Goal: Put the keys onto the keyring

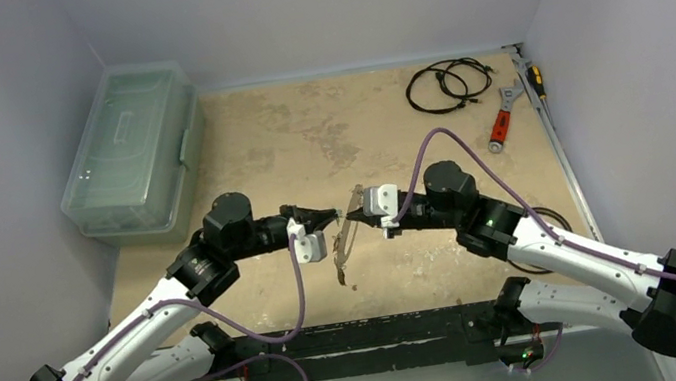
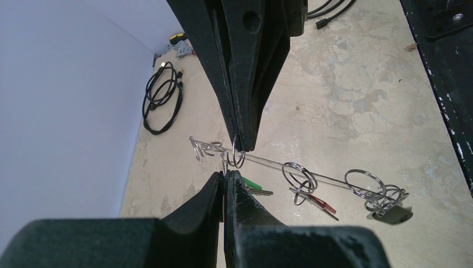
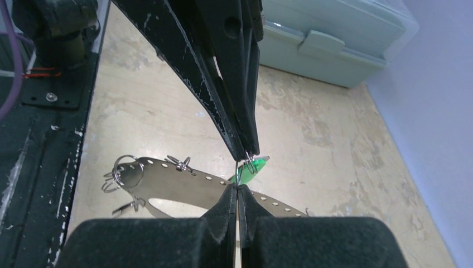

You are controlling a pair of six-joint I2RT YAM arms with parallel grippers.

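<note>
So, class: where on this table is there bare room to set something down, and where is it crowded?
Free: the far middle between bin and cable. Crowded: the centre, where left gripper and right gripper meet at the keyring, and the far-right corner with cable and wrench.

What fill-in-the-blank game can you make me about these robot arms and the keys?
1. The right gripper is pinching the flat silvery ____.
2. The key held by the left gripper has a ____ tag.
3. The wrench near the black cable coil has a ____ handle.

Missing words: keyring, green, red.
</note>
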